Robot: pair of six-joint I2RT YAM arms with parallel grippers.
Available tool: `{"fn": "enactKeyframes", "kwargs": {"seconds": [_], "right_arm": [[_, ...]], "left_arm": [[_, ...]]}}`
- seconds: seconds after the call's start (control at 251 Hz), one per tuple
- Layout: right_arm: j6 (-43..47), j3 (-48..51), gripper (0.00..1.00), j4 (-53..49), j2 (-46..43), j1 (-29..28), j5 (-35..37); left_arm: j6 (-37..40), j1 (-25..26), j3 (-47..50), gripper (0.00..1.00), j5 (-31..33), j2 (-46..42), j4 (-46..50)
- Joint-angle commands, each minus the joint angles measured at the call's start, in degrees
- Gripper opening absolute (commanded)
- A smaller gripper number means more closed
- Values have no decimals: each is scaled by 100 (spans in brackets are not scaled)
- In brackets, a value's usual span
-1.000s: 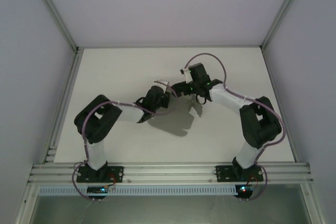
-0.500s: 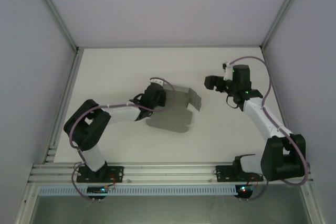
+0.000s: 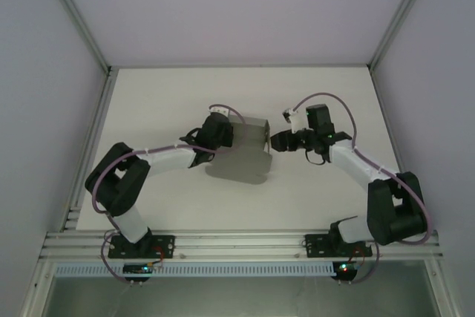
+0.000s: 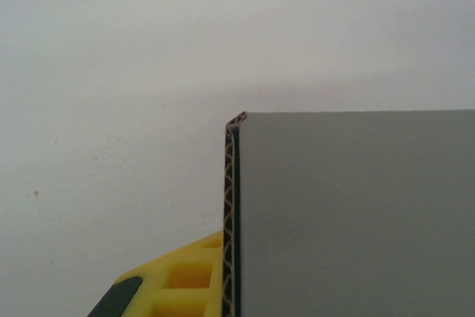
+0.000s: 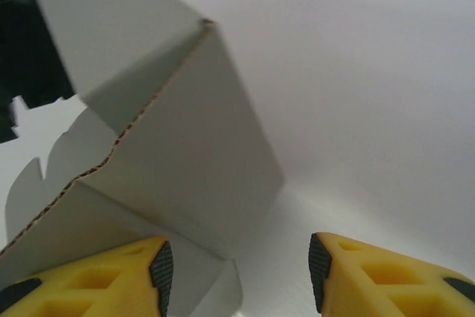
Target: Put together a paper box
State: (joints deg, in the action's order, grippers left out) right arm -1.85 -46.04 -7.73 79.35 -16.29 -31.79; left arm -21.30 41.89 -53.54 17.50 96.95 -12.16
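Observation:
The paper box point(image 3: 241, 157) is a partly folded grey card sheet at the middle of the white table point(image 3: 171, 94), one panel standing up. My left gripper point(image 3: 221, 134) is shut on its left side. In the left wrist view a yellow finger point(image 4: 182, 283) presses against the corrugated edge of the paper box point(image 4: 356, 213), and the other finger is hidden behind the card. My right gripper point(image 3: 279, 141) is open just right of the card. In the right wrist view the paper box point(image 5: 171, 146) hangs ahead and left of my right gripper point(image 5: 237, 276), its lower corner next to the left pad point(image 5: 161, 272).
An aluminium frame rail point(image 3: 245, 243) runs along the near edge with both arm bases on it. Upright frame posts point(image 3: 87, 146) and pale walls close in the left, right and back sides. Bare table lies beyond and in front of the card.
My right arm swung away to the right, then came back in to the card's right edge with its jaws narrower. The left gripper kept its hold and the card now stands more folded.

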Motion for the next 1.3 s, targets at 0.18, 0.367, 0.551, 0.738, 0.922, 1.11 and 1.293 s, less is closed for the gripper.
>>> {"fn": "enactKeyframes", "kwargs": {"seconds": [0.18,0.367,0.551,0.738,0.922,1.11,1.293], "right_arm": [[604,-558,65,72,740,-601,140],[198,-674,66,463,1011,-1007,1914],[-501,-650,47,1277,1292,-1339,3881],[-1048,-687,23,1844,1706,-1475,5002],[-1626,-1065,0,1433,2119,-1750,6285],[-2873,-1854,0,-388,2708,-1752,7512],[-3193,-2021,0,-708,2946,-1655,7862]], "left_arm": [[-75,-23,-181,0,-238,-26,-60],[-47,-28,-161,0,-303,-38,-75],[46,-23,-182,0,-720,79,-111],[-56,-19,-232,0,-1023,218,-83],[-203,104,-485,0,-711,408,258],[-587,143,-651,0,-434,406,626],[-656,143,-773,0,-220,427,810]]}}
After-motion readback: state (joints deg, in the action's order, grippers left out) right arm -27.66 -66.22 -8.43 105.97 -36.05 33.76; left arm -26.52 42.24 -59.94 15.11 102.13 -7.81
